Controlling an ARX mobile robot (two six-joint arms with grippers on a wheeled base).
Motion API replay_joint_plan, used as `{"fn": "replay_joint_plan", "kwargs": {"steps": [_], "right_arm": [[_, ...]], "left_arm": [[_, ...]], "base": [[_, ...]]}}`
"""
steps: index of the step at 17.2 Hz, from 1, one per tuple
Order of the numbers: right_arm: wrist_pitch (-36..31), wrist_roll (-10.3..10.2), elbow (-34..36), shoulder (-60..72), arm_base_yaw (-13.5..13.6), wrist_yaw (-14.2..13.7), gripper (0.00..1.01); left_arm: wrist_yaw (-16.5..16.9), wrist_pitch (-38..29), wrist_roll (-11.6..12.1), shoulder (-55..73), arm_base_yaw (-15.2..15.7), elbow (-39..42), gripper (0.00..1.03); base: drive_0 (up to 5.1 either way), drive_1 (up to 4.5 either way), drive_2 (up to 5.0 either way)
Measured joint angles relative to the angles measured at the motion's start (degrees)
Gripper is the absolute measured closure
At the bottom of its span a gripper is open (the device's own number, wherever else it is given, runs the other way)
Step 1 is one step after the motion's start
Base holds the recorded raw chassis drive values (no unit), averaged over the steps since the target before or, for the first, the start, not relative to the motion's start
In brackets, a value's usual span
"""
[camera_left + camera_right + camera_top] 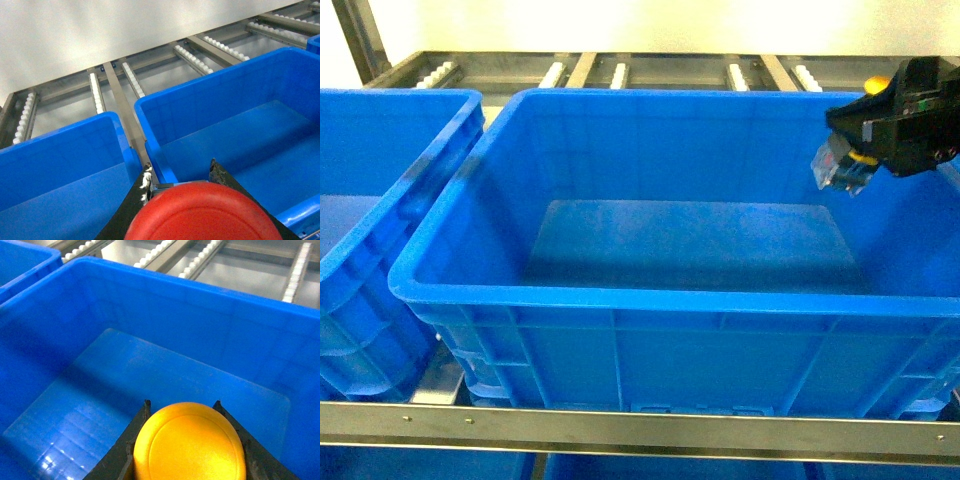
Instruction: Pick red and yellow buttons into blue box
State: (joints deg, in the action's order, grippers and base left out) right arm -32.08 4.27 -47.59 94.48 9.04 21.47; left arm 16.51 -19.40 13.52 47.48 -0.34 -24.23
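Observation:
The yellow button [190, 445] fills the bottom of the right wrist view, its cap clamped between the two black fingers of my right gripper [181, 407]. In the head view that gripper [847, 150] hangs over the far right corner of the big blue box [620, 300], and the button's clear base [836, 166] pokes out below it. My left gripper [180, 172] is shut on the red button [202, 212]. It hovers above the strip between two boxes, near the left rim of the blue box [210, 110]. The left gripper is out of the head view. The box floor [150, 385] holds nothing.
A second blue box [380, 200] stands close on the left, also seen under the left wrist [60, 165]. Behind both boxes run steel roller rails [620, 72] and a pale wall. A metal shelf edge [620, 425] crosses the front.

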Motion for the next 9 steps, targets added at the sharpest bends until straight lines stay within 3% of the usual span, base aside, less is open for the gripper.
{"fn": "replay_joint_plan", "kwargs": {"steps": [2,4,9], "right_arm": [[-1.1,-0.2,0.3,1.2,3.4,1.3,0.70],[-0.5,-0.1,0.4,2.5,4.0,1.3,0.70],[-0.8,0.1,0.4,2.6,3.3,1.2,0.24]], "left_arm": [[0.0,0.0,0.0,0.0,0.0,0.0,0.76],[0.0,0.0,0.0,0.0,0.0,0.0,0.76],[0.0,0.0,0.0,0.0,0.0,0.0,0.76]], "base": [[0.0,0.00,0.0],[0.0,0.00,0.0],[0.0,0.00,0.0]]}}
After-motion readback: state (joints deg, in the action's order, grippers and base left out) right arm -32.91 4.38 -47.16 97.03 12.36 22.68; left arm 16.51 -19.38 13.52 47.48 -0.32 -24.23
